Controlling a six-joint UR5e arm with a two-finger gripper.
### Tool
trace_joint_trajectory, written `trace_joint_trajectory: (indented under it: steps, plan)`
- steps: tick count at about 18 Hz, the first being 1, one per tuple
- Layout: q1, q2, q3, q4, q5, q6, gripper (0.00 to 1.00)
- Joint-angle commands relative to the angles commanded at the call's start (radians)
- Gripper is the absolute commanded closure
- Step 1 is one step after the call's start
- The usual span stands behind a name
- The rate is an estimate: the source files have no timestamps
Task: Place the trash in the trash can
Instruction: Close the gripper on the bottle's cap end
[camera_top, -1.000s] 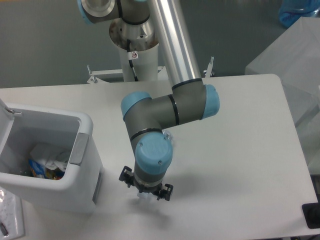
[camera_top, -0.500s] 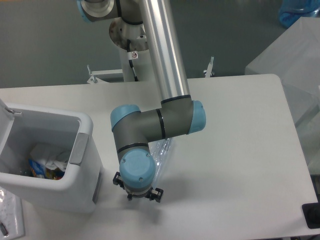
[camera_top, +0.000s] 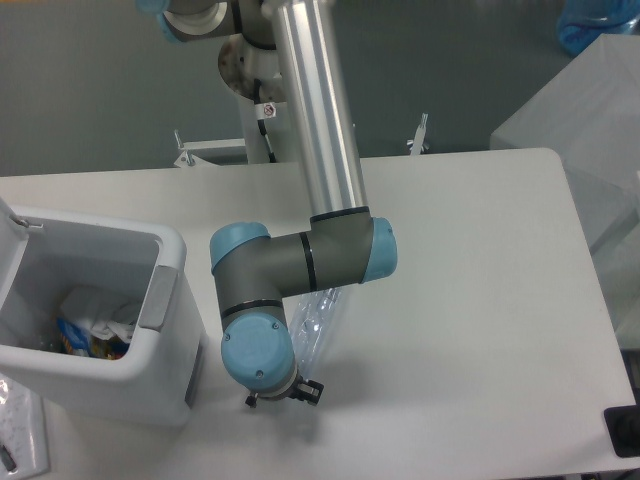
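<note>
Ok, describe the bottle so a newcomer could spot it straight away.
Start at the white trash can at the table's left edge. Just right of it the arm's blue-capped wrist hangs low; the crushed clear plastic bottle lies on the table partly behind it, the only see-through, crinkled thing there.

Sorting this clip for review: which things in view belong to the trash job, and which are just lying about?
Job:
bottle, crushed clear plastic, lying on the table, partly hidden by the arm
bin, white, litter already inside
gripper, fingertips showing past the wrist

Lying about:
black item at the table's right edge
flat white item beside the bin
blue thing, top right
</note>
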Motion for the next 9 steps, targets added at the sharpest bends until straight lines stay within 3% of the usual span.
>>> trace_joint_trajectory:
  steps: [4,9]
  plan:
    - [-0.002,-0.005,0.003,0.0,0.0,-0.015,0.56]
    - [-0.002,0.0,0.005,-0.002,0.0,-0.015,0.9]
